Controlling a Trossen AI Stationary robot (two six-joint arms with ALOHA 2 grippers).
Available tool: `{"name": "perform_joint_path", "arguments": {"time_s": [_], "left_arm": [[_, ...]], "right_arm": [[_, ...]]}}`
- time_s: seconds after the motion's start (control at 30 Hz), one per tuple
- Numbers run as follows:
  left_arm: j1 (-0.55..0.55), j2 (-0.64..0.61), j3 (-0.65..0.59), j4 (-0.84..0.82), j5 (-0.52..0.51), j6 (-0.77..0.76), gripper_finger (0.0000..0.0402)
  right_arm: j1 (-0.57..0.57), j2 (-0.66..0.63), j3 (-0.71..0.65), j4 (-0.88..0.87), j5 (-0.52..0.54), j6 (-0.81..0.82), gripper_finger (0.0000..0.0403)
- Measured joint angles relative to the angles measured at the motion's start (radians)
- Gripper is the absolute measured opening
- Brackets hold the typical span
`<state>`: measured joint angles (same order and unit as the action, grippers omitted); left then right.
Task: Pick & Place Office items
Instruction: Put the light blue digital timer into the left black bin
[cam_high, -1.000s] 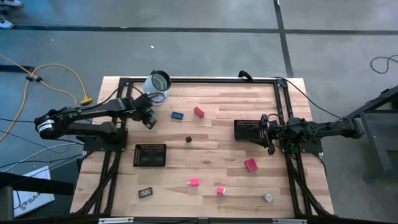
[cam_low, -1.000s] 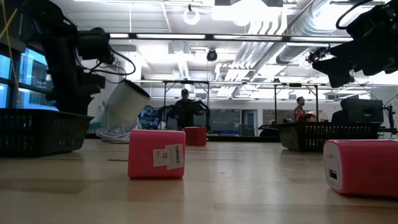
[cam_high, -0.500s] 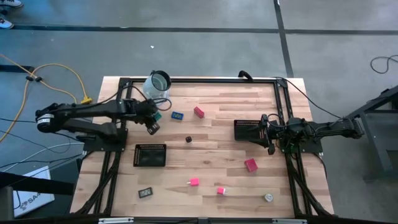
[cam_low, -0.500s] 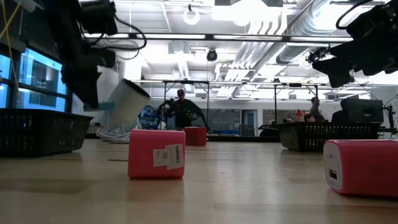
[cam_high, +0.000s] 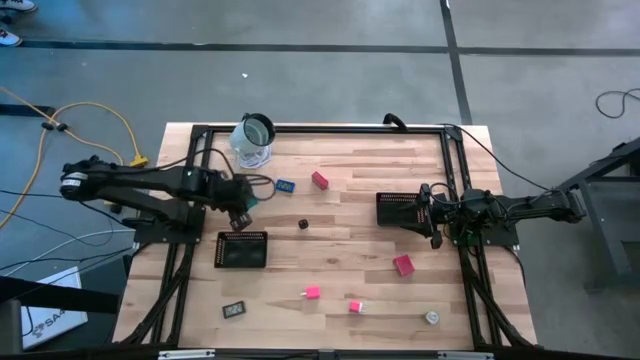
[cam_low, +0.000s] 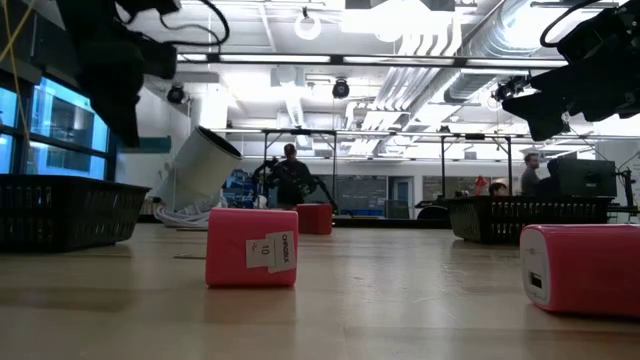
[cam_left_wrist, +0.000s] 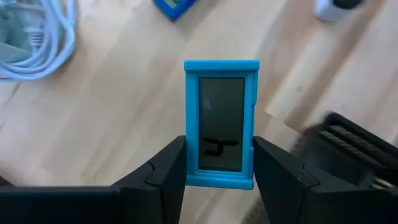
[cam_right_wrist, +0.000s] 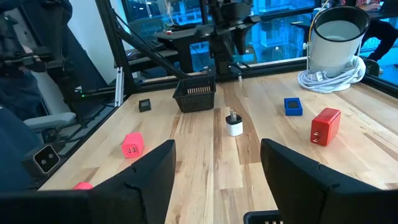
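My left gripper (cam_high: 243, 205) is shut on a small blue-framed display (cam_left_wrist: 222, 124), held above the wood table (cam_high: 350, 160) between the tipped jar (cam_high: 254, 140) and the left black mesh tray (cam_high: 242, 249). My right gripper (cam_high: 432, 215) stands open and level at the right, beside the other mesh tray (cam_high: 398, 208); nothing is between its fingers (cam_right_wrist: 149, 180). Lying on the table are a blue block (cam_high: 286, 186), a red block (cam_high: 320, 180), a dark cube (cam_high: 303, 224), pink blocks (cam_high: 403, 265), a black-framed rectangle (cam_high: 235, 309) and a whitish round piece (cam_high: 432, 317). My left gripper pinches the display's two long sides (cam_left_wrist: 191, 163) between its two fingers (cam_left_wrist: 168, 171), near the end closest to the wrist. The fingers slant down from above and lie along the display. The display is lifted clear of the table, screen toward the wrist camera.
The jar lies tilted at the far left with a white cable (cam_left_wrist: 31, 37) coiled by it. A dark metal frame (cam_high: 455, 150) runs round the table top. Two smaller pink blocks (cam_high: 312, 292) sit near the front edge. People move in the room behind.
My left gripper has risen and swung away from the jar toward the table's near edge, rolling a little, still shut on the blue-framed display, which goes with it clear of the table.
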<state>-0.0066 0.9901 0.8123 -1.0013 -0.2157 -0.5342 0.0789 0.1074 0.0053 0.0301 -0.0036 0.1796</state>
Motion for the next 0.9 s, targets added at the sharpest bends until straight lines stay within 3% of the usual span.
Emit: {"name": "perform_joint_path", "arguments": {"time_s": [0.57, 0.9], "left_arm": [[-0.459, 0.020, 0.031, -0.038, 0.000, -0.256, 0.0156], [-0.574, 0.155, 0.031, -0.034, -0.049, -0.335, 0.0156]], "right_arm": [[0.000, 0.000, 0.000, 0.000, 0.000, 0.000, 0.0223], [0.000, 0.000, 0.000, 0.000, 0.000, 0.000, 0.0223]]}}
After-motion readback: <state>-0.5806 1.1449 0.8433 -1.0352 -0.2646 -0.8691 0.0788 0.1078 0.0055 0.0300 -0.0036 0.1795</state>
